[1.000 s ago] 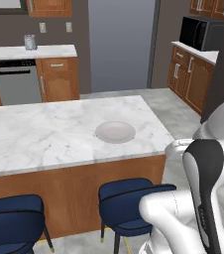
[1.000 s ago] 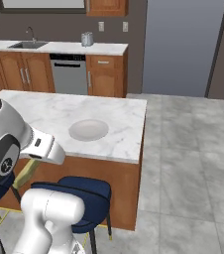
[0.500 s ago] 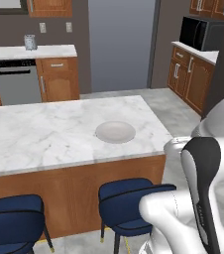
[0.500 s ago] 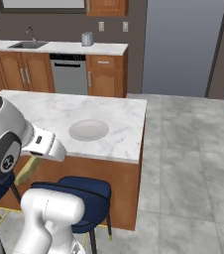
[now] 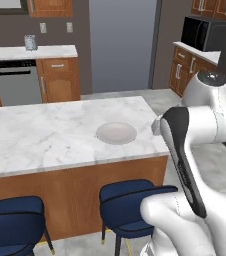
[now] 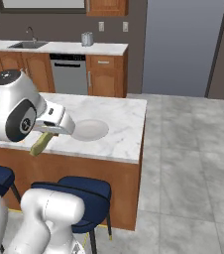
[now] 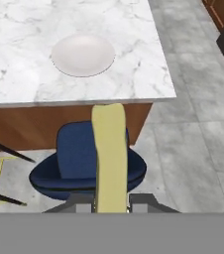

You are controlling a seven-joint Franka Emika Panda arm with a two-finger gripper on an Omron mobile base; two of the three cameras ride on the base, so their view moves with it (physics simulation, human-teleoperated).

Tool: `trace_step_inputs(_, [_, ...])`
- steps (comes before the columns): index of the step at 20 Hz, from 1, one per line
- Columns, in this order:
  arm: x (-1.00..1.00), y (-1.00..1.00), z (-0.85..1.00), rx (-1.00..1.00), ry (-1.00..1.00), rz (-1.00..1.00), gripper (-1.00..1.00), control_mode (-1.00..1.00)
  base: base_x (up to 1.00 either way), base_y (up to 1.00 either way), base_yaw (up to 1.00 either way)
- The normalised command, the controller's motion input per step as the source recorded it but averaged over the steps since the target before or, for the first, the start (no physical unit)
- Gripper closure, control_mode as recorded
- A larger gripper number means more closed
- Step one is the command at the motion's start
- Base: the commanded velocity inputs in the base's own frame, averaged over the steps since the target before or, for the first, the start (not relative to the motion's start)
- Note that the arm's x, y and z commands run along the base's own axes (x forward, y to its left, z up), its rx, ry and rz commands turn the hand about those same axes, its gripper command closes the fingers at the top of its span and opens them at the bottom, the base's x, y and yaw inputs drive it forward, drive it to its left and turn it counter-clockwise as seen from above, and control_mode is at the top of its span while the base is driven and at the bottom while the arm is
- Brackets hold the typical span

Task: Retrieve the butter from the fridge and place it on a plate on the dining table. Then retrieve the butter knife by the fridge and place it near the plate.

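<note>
While the dining table (image 5: 45,135) spans the scene's left w/ its marble top, two navy stools (image 5: 130,205) are tucked at its near side. The plate (image 5: 116,133) is set bare on the top, towards the right end. The gripper (image 6: 45,134) is seen near the table's near edge, short of the plate, w/ the butter (image 7: 110,158) clamped between its fingers, sticking out past them above a stool.
</note>
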Motion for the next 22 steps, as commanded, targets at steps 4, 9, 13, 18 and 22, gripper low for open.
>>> trace_step_inputs(4, [0.96,0.01,-0.15,0.02,0.06,0.00,1.00,-1.00,0.00,0.00,0.00])
trace_step_inputs(9, [1.00,0.18,-0.05,0.01,0.11,0.00,1.00,-1.00,0.00,0.00,0.00])
trace_step_inputs(13, [1.00,0.20,-0.18,0.00,0.05,0.00,1.00,-1.00,0.00,0.00,0.00])
trace_step_inputs(18, [0.99,0.16,-0.37,0.00,0.10,0.00,1.00,-1.00,0.00,0.00,0.00])
trace_step_inputs(22, [0.85,0.00,-0.45,0.06,0.02,0.00,1.00,-1.00,0.00,0.00,0.00])
